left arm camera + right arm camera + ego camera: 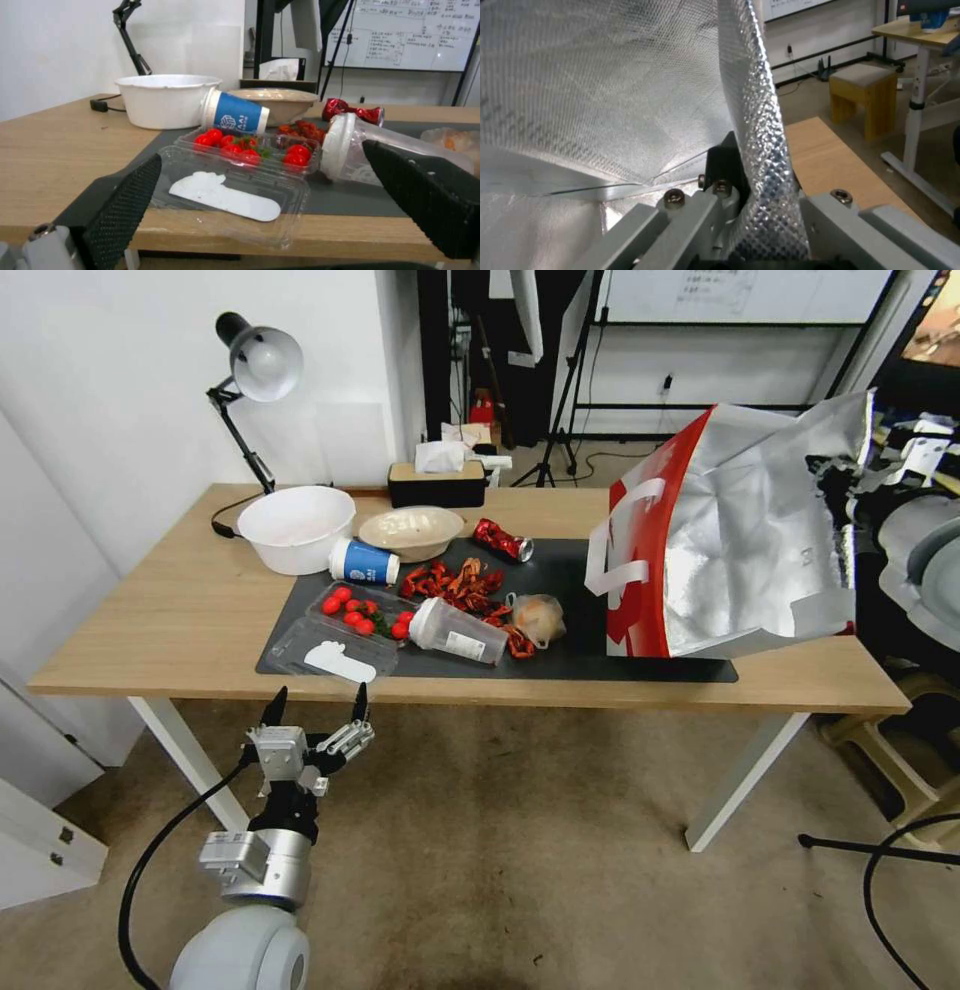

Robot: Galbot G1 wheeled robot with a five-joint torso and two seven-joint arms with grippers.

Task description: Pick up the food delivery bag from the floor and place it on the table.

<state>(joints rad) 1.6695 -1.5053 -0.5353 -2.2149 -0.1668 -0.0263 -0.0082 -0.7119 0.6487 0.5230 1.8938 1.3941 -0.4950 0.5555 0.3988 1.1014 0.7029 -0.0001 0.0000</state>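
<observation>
The right hand (760,210) is mostly hidden: in the head view it is lost behind the foil of the food delivery bag (740,540) at the picture's right edge, while the right wrist view shows its grey fingers (690,225) clamped together on a fold of the bag's quilted silver lining. The bag is boxy, red and white outside with white strap handles, its silver lining spread open toward the robot. Its base is at the right end of the dark mat (590,660) on the bench (150,640), though contact with the mat cannot be made out. The left hand (317,702) hovers just off the bench's near edge, fingers apart. The left wrist view shows, past those fingers, a clear tray of tomatoes (250,148) on the mat.
</observation>
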